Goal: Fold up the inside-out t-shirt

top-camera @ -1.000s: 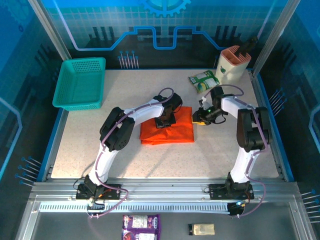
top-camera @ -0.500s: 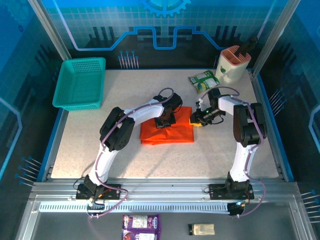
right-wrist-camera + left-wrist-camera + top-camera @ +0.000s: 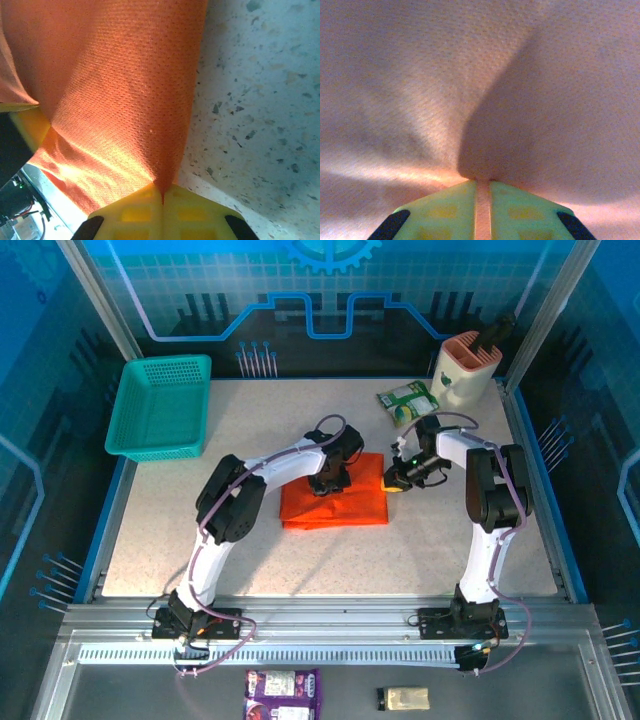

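orange cloth, the inside-out t-shirt (image 3: 335, 505), lies folded into a flat rectangle at the middle of the speckled tabletop (image 3: 430, 540). left tool (image 3: 330, 483) sits on its far part, slightly open, tips resting on the fabric. right tool (image 3: 393, 483) is at the shirt's right edge, clenched on that edge, cloth tenting up to its tips.

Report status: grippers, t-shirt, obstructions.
Left gripper slightly open on t-shirt cloth. Right gripper shut on its right edge. Folded to a rectangle, mid-table. Green packet sits apart, not in the way.
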Available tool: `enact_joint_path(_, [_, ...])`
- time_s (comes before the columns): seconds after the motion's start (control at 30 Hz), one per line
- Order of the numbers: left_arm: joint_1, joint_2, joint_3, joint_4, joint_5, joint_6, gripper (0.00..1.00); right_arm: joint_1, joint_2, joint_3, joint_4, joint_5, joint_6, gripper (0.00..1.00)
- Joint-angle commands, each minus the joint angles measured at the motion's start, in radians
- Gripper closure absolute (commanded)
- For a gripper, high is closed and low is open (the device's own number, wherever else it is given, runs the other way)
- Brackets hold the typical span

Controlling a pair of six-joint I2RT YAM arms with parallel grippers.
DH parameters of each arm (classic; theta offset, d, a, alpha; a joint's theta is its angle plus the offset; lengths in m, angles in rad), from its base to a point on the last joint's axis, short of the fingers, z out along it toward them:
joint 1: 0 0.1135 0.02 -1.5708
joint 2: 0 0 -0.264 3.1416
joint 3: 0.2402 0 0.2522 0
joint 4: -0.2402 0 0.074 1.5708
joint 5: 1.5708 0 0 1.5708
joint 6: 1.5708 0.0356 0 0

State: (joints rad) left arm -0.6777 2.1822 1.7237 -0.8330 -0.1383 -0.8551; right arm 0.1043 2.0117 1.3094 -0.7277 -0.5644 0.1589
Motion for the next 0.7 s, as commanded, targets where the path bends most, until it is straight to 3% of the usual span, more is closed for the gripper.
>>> enact_joint_path(0.0, [0.025,-0.143,-0.009,-0.031,-0.023,0.032,0.80,0.009,-0.001,0.040,-0.077,0.051,-0.013,1.00])
enact_joint_path(0.17, [0.113,-0.263,-0.133,-0.046,-0.029,0.074,0.86,-0.001,-0.009,0.067,-0.140,0.152,-0.034,1.00])
enact_joint_path(0.3, [0.188,-0.305,-0.278,0.005,0.061,0.100,0.96,-0.001,-0.017,0.089,-0.187,0.229,-0.050,1.00])
enact_joint_path(0.67, [0.213,-0.229,-0.400,0.217,0.269,0.082,1.00,0.001,-0.049,0.175,-0.295,0.383,-0.071,1.00])
